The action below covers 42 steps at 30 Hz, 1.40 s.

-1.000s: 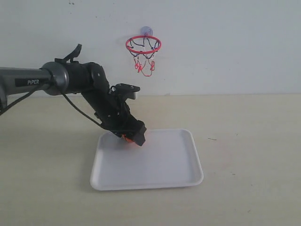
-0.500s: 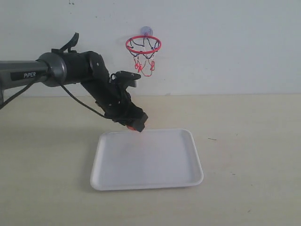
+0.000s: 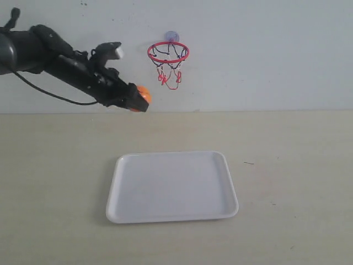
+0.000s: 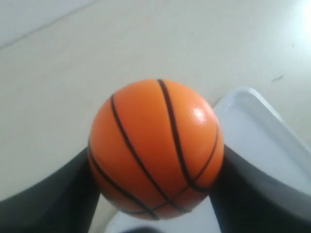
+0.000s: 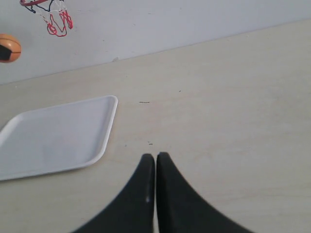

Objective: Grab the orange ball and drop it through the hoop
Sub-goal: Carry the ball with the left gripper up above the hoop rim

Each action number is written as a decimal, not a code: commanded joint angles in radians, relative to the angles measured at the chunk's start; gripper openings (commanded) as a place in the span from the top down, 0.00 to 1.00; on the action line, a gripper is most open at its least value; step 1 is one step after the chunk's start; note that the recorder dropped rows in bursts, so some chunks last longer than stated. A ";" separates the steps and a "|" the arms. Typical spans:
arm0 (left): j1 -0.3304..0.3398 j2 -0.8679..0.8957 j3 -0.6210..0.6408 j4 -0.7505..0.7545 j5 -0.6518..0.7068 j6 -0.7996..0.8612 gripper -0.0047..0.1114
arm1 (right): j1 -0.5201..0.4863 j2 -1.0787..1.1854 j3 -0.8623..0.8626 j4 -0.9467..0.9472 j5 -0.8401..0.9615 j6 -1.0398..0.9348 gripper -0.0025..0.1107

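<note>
The orange ball (image 3: 143,95) with thin black seams hangs in the air, held by my left gripper (image 3: 137,100), which is shut on it. It sits lower than the hoop (image 3: 168,52) and to its left. In the left wrist view the orange ball (image 4: 156,148) fills the middle between two dark fingers (image 4: 53,194). The hoop has a red ring, a black-and-red net and a clear suction cup on the wall. The right wrist view shows the hoop (image 5: 48,12) and ball (image 5: 9,47) far off, and my right gripper (image 5: 155,158) shut on nothing.
A white tray (image 3: 124,207) lies on the beige table below the hoop, with nothing on it. The white tray (image 5: 104,131) also shows in the right wrist view. A white wall stands behind the table.
My left arm has lifted the ball from just above the tray's far edge, up and to the left, to a height a little under the hoop.
</note>
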 commanded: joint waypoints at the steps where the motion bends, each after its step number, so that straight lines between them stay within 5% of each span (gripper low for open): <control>1: 0.046 -0.035 -0.021 -0.237 -0.019 0.167 0.92 | -0.001 -0.005 -0.001 -0.008 -0.008 -0.002 0.98; 18: -0.010 0.155 -0.514 -0.394 -0.070 0.104 0.92 | -0.001 -0.005 -0.001 -0.006 -0.008 -0.002 0.98; 37: -0.072 0.217 -0.517 -0.468 -0.250 0.169 0.92 | -0.001 -0.005 -0.001 -0.006 -0.008 -0.002 0.98; 42: -0.072 0.219 -0.517 -0.464 -0.256 0.184 0.75 | -0.001 -0.005 -0.001 -0.006 -0.008 -0.002 0.98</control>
